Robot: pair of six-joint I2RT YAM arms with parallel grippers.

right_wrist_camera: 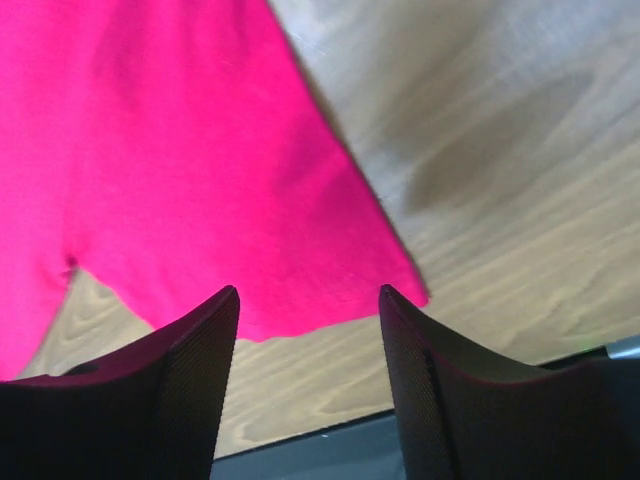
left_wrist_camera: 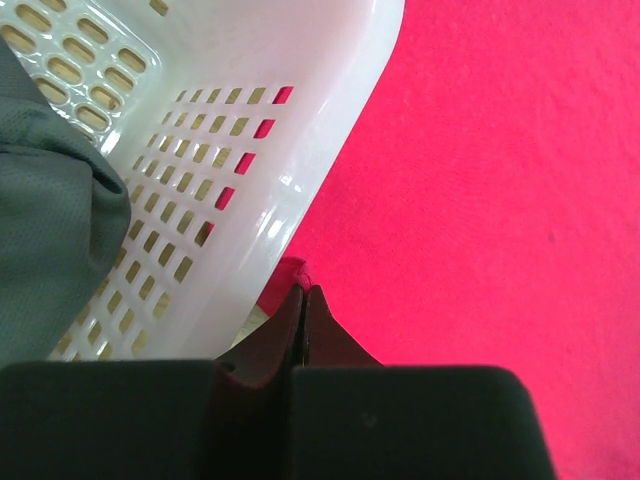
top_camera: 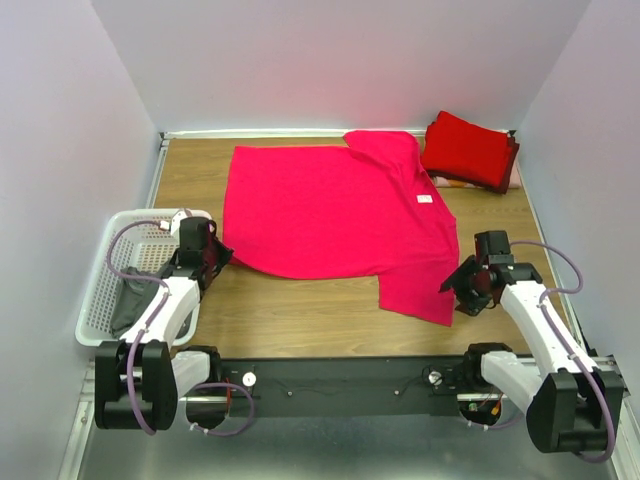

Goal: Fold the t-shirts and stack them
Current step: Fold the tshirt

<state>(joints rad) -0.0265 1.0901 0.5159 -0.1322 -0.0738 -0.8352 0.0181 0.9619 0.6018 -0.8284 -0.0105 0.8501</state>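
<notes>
A bright pink-red t-shirt point(top_camera: 330, 215) lies spread flat across the middle of the table, with its small white neck label point(top_camera: 424, 199) showing. Two or more deeper red t-shirts point(top_camera: 468, 150) sit folded in a pile at the back right corner. My left gripper point(top_camera: 215, 255) is at the shirt's near left corner, beside the basket. In the left wrist view it point(left_wrist_camera: 303, 290) is shut, with a small fold of the pink-red t-shirt point(left_wrist_camera: 480, 160) pinched at its tips. My right gripper point(right_wrist_camera: 307, 300) is open just above the pink-red t-shirt's point(right_wrist_camera: 200, 180) near right corner and holds nothing.
A white lattice basket point(top_camera: 100, 300) stands at the left table edge with a grey cloth point(top_camera: 128, 305) in it. In the left wrist view the basket's wall point(left_wrist_camera: 300, 120) is right beside my left fingers. Bare wood point(top_camera: 300, 320) runs along the near edge. Walls enclose the table.
</notes>
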